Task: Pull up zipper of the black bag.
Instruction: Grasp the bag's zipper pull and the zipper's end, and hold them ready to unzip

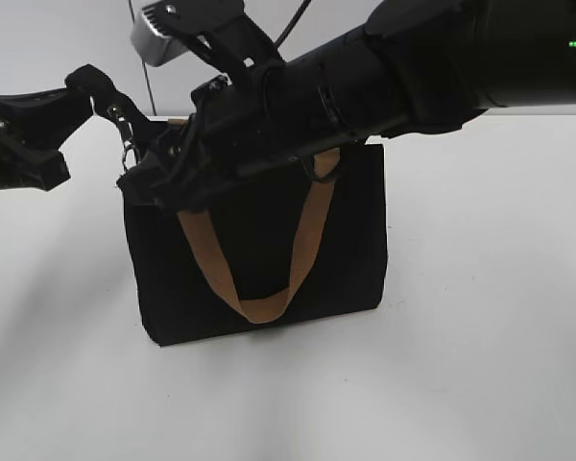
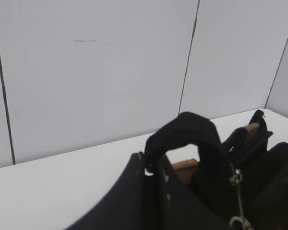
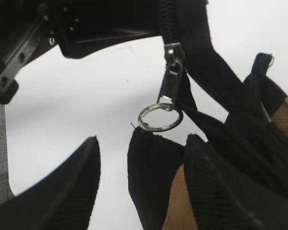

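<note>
The black bag (image 1: 269, 250) stands upright on the white table, a tan strap (image 1: 307, 230) hanging down its front. My left gripper (image 1: 108, 99) is shut on the loose end of the bag's zipper tape (image 2: 187, 127) and holds it up past the bag's top left corner; its jaws (image 2: 151, 167) pinch the tape. The silver zipper pull (image 1: 130, 146) hangs below that grip, ring downward (image 3: 170, 81). My right gripper (image 1: 146, 187) reaches across to the same corner. It is open (image 3: 144, 139), just below the ring, with a corner of bag fabric (image 3: 153, 182) between its fingers.
The white tabletop (image 1: 480, 365) surrounds the bag on all sides. A white panelled wall (image 2: 96, 72) stands behind. The right arm's thick black body (image 1: 394, 67) crosses above the bag's top edge and hides it.
</note>
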Robot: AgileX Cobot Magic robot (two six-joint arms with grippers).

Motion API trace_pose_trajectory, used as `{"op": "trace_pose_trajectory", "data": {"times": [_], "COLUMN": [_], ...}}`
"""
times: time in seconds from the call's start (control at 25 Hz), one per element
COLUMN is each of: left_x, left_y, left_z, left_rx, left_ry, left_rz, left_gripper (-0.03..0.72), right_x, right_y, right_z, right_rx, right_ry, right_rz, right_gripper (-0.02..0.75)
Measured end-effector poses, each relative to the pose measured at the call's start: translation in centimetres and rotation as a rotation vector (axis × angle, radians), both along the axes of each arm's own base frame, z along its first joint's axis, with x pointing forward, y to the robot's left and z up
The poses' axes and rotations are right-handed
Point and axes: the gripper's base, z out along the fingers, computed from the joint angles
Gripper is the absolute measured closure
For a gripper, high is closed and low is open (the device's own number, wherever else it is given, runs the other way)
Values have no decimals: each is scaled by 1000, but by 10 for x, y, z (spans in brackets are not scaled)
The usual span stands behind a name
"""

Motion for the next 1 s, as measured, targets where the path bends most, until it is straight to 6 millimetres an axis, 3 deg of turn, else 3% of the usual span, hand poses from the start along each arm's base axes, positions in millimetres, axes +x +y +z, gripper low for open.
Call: {"op": "trace_pose_trajectory", "data": {"times": [0.76, 1.0], "left_x": [-6, -6], "left_y": [-15, -15], "left_z": [4, 5], "left_rx": [-89, -93], "left_ry": [-1, -7], "left_rz": [-73, -74], "left_gripper": [680, 680], "right_x": [5, 8], "right_y": [0, 1], "right_z": [3, -6], "right_rx": [59, 49], "right_ry": [33, 52], "right_rz": [-95, -103], "right_gripper": [307, 413]}}
